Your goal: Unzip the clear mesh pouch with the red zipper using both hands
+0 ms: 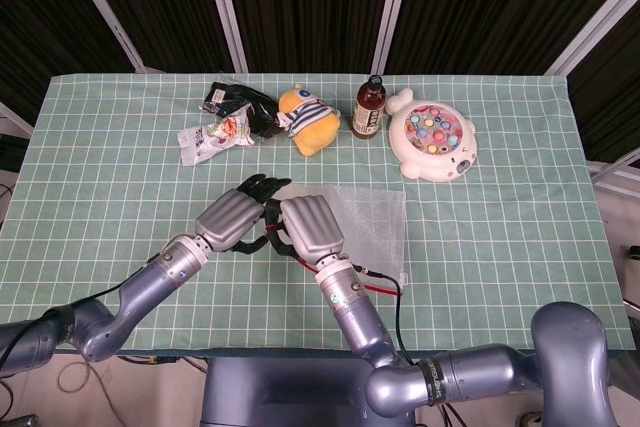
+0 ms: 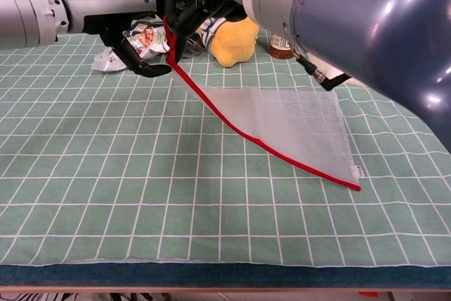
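The right hand (image 1: 310,228) gripped the near-left corner of the clear mesh pouch (image 2: 296,126), its dark fingers (image 2: 184,6) closed on the end of the red zipper (image 2: 261,144) and holding that corner up off the table (image 2: 106,174). The left hand (image 1: 232,217) sat just beside it, on the side away from the pouch, its black fingers (image 2: 144,68) curled toward the raised zipper end; I could not tell whether they actually held it. From the lifted corner the zipper ran down in a long slant to the pouch's near-right corner, which lay flat on the green checked cloth. Beyond the pouch stood a yellow plush toy (image 1: 308,119), a brown bottle (image 1: 368,108), a white fish-shaped toy (image 1: 433,135) and some snack packets (image 1: 225,119).
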Available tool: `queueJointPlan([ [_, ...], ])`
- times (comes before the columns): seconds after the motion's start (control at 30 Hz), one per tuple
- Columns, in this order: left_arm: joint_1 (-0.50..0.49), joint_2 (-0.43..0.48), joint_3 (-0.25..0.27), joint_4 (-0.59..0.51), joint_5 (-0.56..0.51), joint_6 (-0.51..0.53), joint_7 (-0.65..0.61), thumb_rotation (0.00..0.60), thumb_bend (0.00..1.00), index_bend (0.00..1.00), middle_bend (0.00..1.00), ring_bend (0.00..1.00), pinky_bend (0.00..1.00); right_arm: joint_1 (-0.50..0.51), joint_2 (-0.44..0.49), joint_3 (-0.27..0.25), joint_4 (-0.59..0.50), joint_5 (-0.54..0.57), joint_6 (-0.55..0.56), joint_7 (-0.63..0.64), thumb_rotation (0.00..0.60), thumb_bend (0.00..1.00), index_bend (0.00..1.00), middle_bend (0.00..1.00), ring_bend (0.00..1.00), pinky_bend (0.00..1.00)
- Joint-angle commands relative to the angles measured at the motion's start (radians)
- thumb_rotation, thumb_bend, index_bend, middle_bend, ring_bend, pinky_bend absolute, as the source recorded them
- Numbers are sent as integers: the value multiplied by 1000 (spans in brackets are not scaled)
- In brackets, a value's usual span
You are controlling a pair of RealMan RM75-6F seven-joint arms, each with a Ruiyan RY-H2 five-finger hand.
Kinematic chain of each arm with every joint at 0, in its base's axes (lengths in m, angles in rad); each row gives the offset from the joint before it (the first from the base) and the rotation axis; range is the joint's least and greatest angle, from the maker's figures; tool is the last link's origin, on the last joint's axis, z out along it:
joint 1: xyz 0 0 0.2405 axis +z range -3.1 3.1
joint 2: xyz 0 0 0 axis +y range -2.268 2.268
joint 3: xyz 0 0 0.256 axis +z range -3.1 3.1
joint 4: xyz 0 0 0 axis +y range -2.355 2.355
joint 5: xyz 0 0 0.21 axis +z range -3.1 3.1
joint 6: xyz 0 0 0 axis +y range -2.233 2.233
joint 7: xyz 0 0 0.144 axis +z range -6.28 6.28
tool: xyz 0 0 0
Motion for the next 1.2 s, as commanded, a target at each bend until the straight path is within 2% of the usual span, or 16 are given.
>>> queueJointPlan([
  [0.03, 2, -6, 0, 0, 0, 8, -4, 600, 371, 574, 29, 0, 0, 1, 0, -1, 1, -1, 2, 1, 600, 571, 643, 1000, 1000, 953],
  [0.43, 23, -22, -8, 7, -8, 65, -7, 600, 405, 603, 55, 0, 0, -4, 8, -6, -10, -4, 17, 8, 600, 571, 643, 1000, 1000, 953],
  [0.7, 34, -31, -36, -1, -44, 113, 6, 600, 404, 606, 60, 0, 0, -22, 32, -5, -38, -7, 38, 15, 600, 571, 643, 1000, 1000, 953],
  [1.2, 43, -55, -110, -34, -135, 209, 54, 600, 404, 609, 60, 0, 0, -102, 96, -43, -94, -8, 71, 62, 600, 571, 647, 1000, 1000, 953],
])
